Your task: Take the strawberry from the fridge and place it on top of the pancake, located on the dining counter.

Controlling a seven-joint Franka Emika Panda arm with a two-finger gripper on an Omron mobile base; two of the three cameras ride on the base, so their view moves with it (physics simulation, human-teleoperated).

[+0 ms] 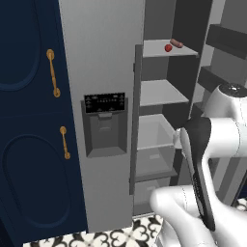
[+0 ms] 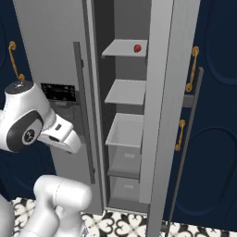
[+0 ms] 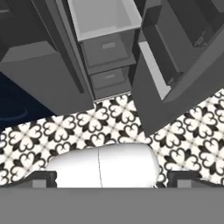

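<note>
Strawberry (image 1: 168,48) on the top shelf (image 1: 166,50) of the open fridge (image 1: 103,72), beside a sausage (image 1: 176,44); pincer (image 3: 112,179) apart, empty, aimed low, ready to reach.

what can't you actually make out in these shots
- Strawberry: too small in both base views to tell how it sits on the top shelf.
- Sausage-like item: hidden in the right base view by the open fridge door.
- Gripper: only the fingertips show near the hand view's bottom edge.
</note>
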